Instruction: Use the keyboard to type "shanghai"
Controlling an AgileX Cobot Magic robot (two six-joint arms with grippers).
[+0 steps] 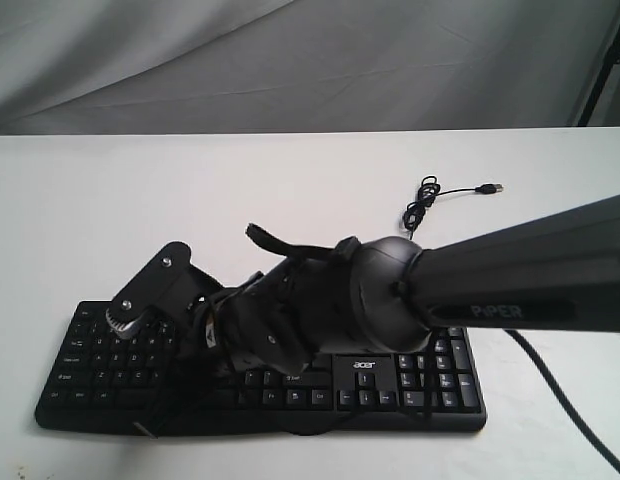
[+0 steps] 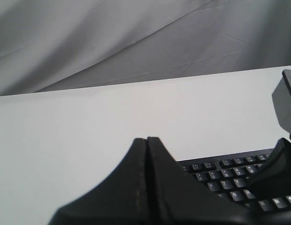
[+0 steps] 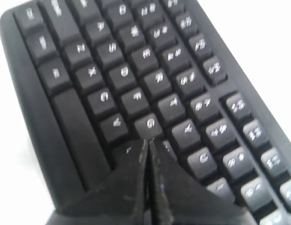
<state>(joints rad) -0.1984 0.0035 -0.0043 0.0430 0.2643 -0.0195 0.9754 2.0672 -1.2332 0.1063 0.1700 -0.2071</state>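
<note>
- Right arm (image 1: 520, 270), a dark tube marked PiPER, looms closest. It reaches from the right, across the middle, toward the left half of the keyboard (image 1: 390, 392).
- Right pincer (image 3: 148, 142) is clenched, its two fingers (image 3: 129, 187) pressed together into one blunt point with nothing between them. That point hangs just over the letter block, beside what reads as the G key (image 3: 150, 123) and near the V key (image 3: 116, 123). Blur hides whether it touches a keycap.
- Keyboard: it lies on the near part of the white surface (image 1: 140, 200), long side running left to right, with the number pad at the right end.
- Step in hand, as I judge it: a letter in the middle of the board is being struck, likely the g or an h of "shanghai". Which one, and how many letters are done, cannot be told.
- Next move calls for a short lift clear of the keycaps, a sideways shift to the following letter, then a straight drop so the point presses one key and not two.
- Left pincer (image 2: 146, 139) is likewise clenched and empty. It points out over bare surface with a corner of the keyboard beside it, and looks idle.
- Farther off, the thin black cable (image 1: 425, 205) lies coiled, and its plug (image 1: 493, 188) rests loose on the surface. Grey cloth (image 1: 290, 60) closes the scene.
</note>
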